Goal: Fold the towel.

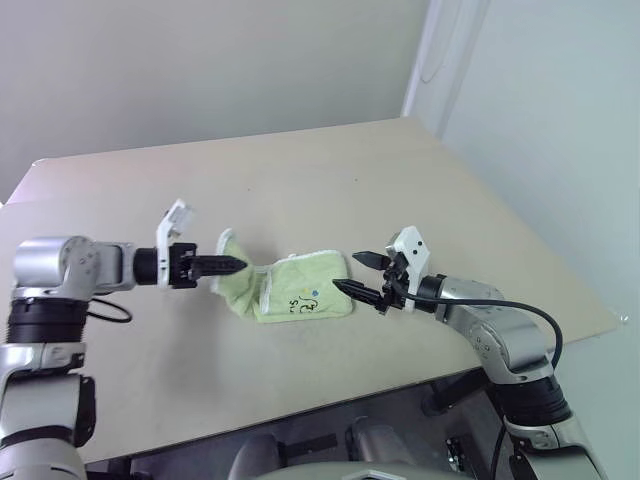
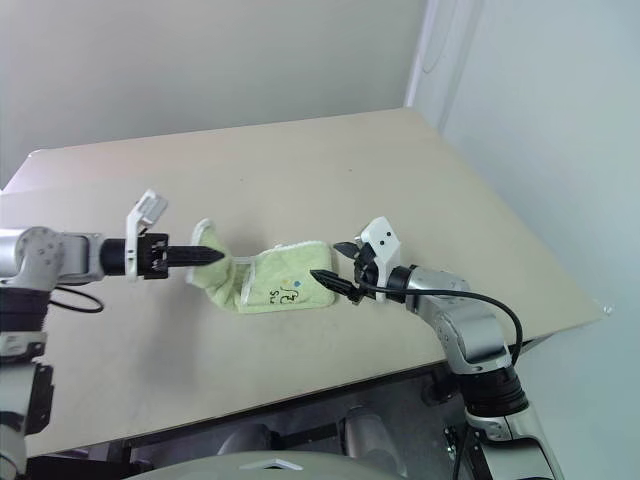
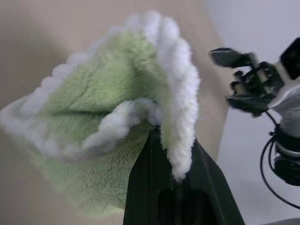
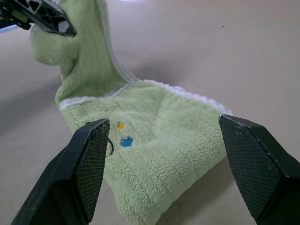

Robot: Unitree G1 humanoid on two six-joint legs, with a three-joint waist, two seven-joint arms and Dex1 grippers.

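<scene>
The towel (image 1: 303, 290) is a light yellow-green terry cloth with white edging, lying bunched near the middle of the tan table (image 1: 350, 170). Its right part rests flat, showing small blue and orange dots (image 4: 125, 140) and dark marks. Its left end is pulled up off the table. My left gripper (image 1: 236, 265) is shut on that raised end, pinching the white edging (image 3: 180, 117) between its black fingers. My right gripper (image 1: 357, 273) stands open just right of the towel, fingers (image 4: 89, 164) spread wide and facing the flat part, with nothing between them.
The table's front edge (image 1: 300, 410) runs close below the towel. Its right edge (image 1: 545, 250) slants away beside a pale wall. A black cable (image 1: 545, 325) loops off my right forearm. Bare tabletop stretches behind the towel.
</scene>
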